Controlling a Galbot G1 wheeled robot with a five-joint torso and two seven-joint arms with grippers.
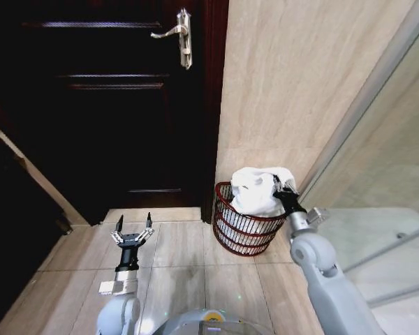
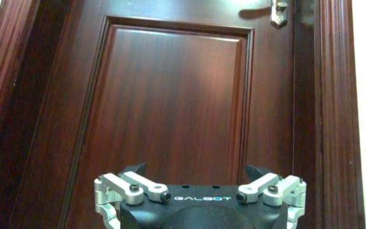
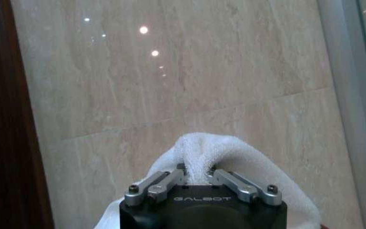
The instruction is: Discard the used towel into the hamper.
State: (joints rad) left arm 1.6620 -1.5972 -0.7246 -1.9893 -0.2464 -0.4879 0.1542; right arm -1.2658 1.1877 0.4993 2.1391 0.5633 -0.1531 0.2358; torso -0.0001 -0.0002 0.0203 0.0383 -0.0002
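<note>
My right gripper [image 1: 285,187] is at the hamper's [image 1: 246,236] far rim, on the side nearest the glass panel [image 1: 377,174], fingers pinched shut on the white towel [image 1: 257,190]. In the right wrist view the towel [image 3: 216,155] bunches up betw. my two fingers, w/ the beige wall tiles [image 3: 170,86] right behind it. The towel sits heaped on top of the hamper, spilling over the rim, bulk still above the wire bars (can't tell how deep it reaches inside). The hamper stands on the floor tiles [image 1: 174,258] against the wall, just beside the dark wood door [image 1: 105,105]. My left gripper [image 1: 132,231] hovers over the floor well apart from the hamper, on its door side, fingers spread wide, holding nothing; the left wrist view has it [image 2: 199,183] facing the door panel [image 2: 170,105]
</note>
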